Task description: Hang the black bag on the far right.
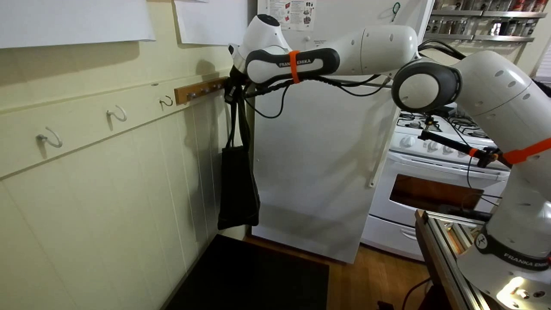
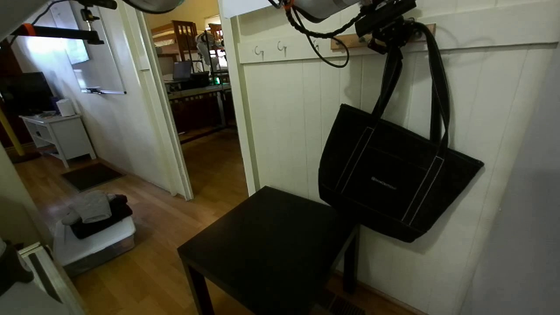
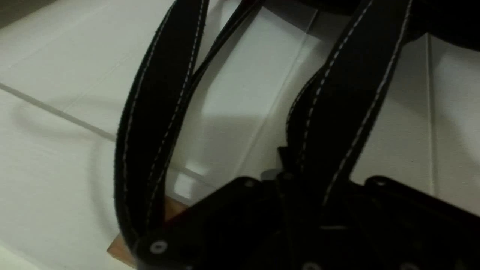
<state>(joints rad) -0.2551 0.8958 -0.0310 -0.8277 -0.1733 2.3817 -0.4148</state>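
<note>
The black bag (image 1: 238,187) hangs in the air beside the wall, by its handles, below my gripper (image 1: 234,88). In an exterior view the bag (image 2: 393,175) hangs tilted, one top corner lower than the opposite one, and my gripper (image 2: 387,41) is at the wooden peg rack (image 2: 350,41). The rack (image 1: 184,94) has several grey pegs; its far right end is partly hidden by my gripper. In the wrist view one handle strap (image 3: 352,86) runs down between the jaws of my gripper (image 3: 311,187), which looks shut on it. Another strap (image 3: 150,123) loops outside the jaws.
A black table (image 1: 249,275) stands below the bag, against the wall. The white fridge (image 1: 318,172) stands close to the bag and the rack end. Three hooks (image 1: 118,114) are on the wall board. Cables (image 1: 275,113) hang from the arm.
</note>
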